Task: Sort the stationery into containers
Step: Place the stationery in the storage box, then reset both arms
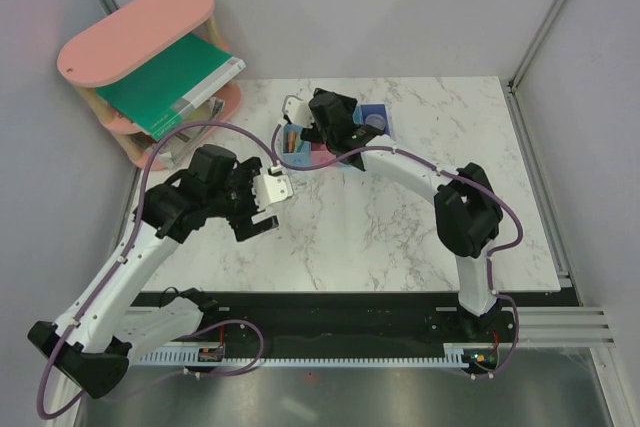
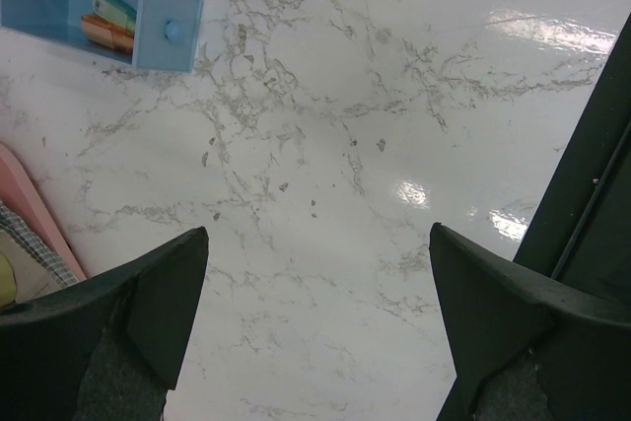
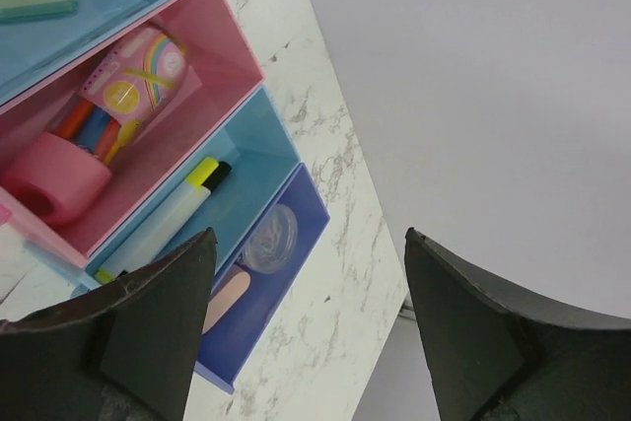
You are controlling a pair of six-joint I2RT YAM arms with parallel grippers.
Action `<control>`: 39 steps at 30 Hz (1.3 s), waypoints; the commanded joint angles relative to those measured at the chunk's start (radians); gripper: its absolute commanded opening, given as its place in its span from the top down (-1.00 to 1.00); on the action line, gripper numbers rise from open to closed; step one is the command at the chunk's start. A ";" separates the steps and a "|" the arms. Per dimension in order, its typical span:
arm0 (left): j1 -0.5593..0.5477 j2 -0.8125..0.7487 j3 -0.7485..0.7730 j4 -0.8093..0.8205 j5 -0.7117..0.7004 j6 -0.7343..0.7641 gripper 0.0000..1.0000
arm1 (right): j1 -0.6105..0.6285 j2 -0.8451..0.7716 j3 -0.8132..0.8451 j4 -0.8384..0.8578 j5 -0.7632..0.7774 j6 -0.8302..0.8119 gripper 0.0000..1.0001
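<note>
- The left gripper (image 2: 317, 234) hangs over the bare marble table (image 2: 325, 125). Its jaws are spread wide and nothing is between them.
- Ahead of it and off to one side is the end light blue bin (image 2: 163, 41). It holds orange sticks (image 2: 106, 35) with the mint-green capsule (image 2: 116, 9) lying beside them (both seen through the bin's open top).
- The pink shelf (image 1: 135, 32) carrying the green book (image 1: 170, 82) stands well apart from this gripper, beyond its outer side.
- The right gripper (image 3: 311, 234) hovers above the other end of the row, its jaws also apart and empty.
- Nearest its fingers (image 3: 148, 322) is the dark blue bin (image 3: 296, 263), which holds a round disc (image 3: 271, 237) and a peach stick (image 3: 229, 298).
- Next along is the middle light blue bin (image 3: 261, 135), where a white pen (image 3: 158, 224) with a yellow-and-black tip lies lengthwise.
- Farther from the gripper, the pink bin (image 3: 227, 36) holds the pink stubby cylinder (image 3: 54, 179), several coloured sticks and a rainbow-patterned piece.
</note>
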 commanded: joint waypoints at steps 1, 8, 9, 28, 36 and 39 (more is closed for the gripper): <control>0.004 -0.026 -0.006 0.029 0.023 -0.023 -0.99 | 0.001 -0.014 0.062 -0.161 -0.093 0.083 -0.69; 0.006 -0.031 0.005 0.032 -0.013 -0.060 -0.99 | -0.057 -0.023 0.120 -0.312 -0.304 0.318 -0.69; 0.007 -0.020 0.013 0.034 -0.029 -0.075 -0.99 | -0.096 -0.028 0.161 -0.342 -0.348 0.361 -0.69; 0.397 0.158 0.189 0.276 0.220 -0.494 -0.99 | -0.414 -0.709 -0.137 -0.654 -0.632 0.539 -0.96; 0.469 0.104 0.146 0.304 0.249 -0.447 -0.99 | -0.431 -0.974 -0.162 -0.792 -0.500 0.470 -0.96; 0.471 0.063 0.119 0.299 0.240 -0.458 -0.99 | -0.431 -1.031 -0.202 -0.789 -0.500 0.479 -0.96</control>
